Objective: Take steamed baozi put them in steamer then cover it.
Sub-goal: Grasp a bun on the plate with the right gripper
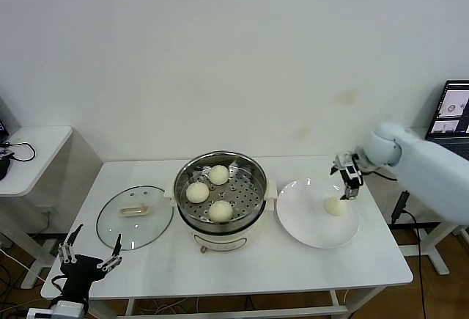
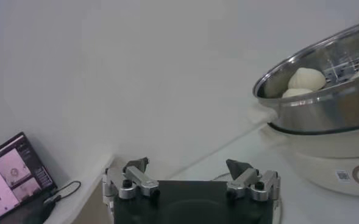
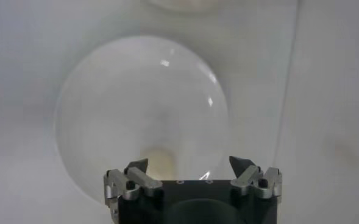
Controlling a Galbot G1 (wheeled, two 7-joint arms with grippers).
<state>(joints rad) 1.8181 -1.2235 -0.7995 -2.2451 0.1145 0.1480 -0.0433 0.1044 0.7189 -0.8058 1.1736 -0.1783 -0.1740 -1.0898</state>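
The steel steamer (image 1: 255,171) stands mid-table on its white base, with three baozi on its perforated tray (image 1: 218,174) (image 1: 197,192) (image 1: 220,210). A fourth baozi (image 1: 335,206) lies on the white plate (image 1: 308,224) to the steamer's right. My right gripper (image 1: 348,180) hangs open just above and behind that baozi, which the right wrist view shows as a baozi (image 3: 158,163) low between the spread fingers of the right gripper (image 3: 191,164). The glass cover (image 1: 135,216) lies flat to the left of the steamer. My left gripper (image 1: 91,249) is parked open off the table's front left corner.
A low white side table (image 1: 29,150) with cables stands at the far left. At the right edge sits a laptop (image 1: 456,110), and a cable (image 1: 401,205) hangs beside the table. The left wrist view shows the steamer (image 2: 325,115) from the side.
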